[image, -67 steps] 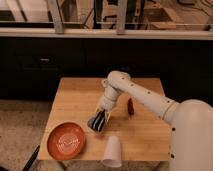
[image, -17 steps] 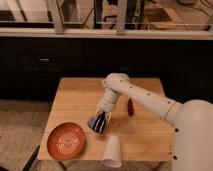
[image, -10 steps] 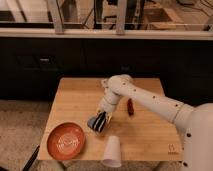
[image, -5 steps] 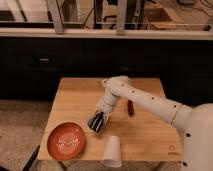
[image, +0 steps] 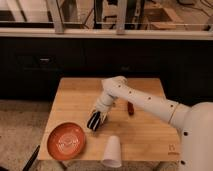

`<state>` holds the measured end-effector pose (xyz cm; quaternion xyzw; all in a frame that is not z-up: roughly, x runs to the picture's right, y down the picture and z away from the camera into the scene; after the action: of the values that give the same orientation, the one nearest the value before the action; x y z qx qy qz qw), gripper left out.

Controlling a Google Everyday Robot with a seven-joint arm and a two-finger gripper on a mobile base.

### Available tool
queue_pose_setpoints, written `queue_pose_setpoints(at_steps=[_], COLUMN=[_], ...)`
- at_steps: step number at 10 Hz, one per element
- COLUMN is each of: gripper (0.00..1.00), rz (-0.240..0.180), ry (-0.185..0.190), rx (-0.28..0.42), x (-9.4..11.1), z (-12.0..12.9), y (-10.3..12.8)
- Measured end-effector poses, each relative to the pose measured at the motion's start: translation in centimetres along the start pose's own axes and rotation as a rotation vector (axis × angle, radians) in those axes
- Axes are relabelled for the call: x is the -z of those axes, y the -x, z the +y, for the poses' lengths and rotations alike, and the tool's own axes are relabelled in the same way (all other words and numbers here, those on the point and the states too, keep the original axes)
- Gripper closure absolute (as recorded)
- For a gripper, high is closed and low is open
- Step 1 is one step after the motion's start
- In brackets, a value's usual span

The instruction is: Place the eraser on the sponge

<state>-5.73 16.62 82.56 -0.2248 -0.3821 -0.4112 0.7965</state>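
White arm (image: pixel 145 100) reaches in from the right, across the middle of the wooden table (image: pixel 75 95). It bends down to the dark gripper (image: pixel 95 121), which sits low over the table top, near-centre, tips pointing toward the near-left. It cannot be told whether the gripper is spread or closed, or whether it holds anything: it reads as one dark mass. Contact with the wood also cannot be told.

A small red object (image: pixel 130 108) lies flat on the table just right of the arm's forearm, apart from the gripper and farther back. It is probably the eraser, but that is not certain. The sponge cannot be picked out anywhere on the table; if there, it may be hidden at the gripper.

An orange plate (image: pixel 66 141) sits at the near-left corner, near the gripper but not touching it. A white cup (image: pixel 112 151) lies at the near edge, right of the plate and just nearer than the gripper, wide end toward the near side.

Beyond the far edge of the table is a dark cabinet front (image: pixel 45 65).
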Motion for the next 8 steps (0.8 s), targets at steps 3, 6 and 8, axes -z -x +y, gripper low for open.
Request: queue_pose_setpoints(at_steps=[3, 6, 8], gripper=[0.56, 0.26, 0.20], rz=[0.020, 0.020, 0.004], ry=[0.024, 0.043, 0.046], rx=[-0.013, -0.008, -0.005], x=[-0.19, -0.31, -0.39], z=[-0.25, -0.32, -0.34], y=[-0.11, -0.06, -0.04])
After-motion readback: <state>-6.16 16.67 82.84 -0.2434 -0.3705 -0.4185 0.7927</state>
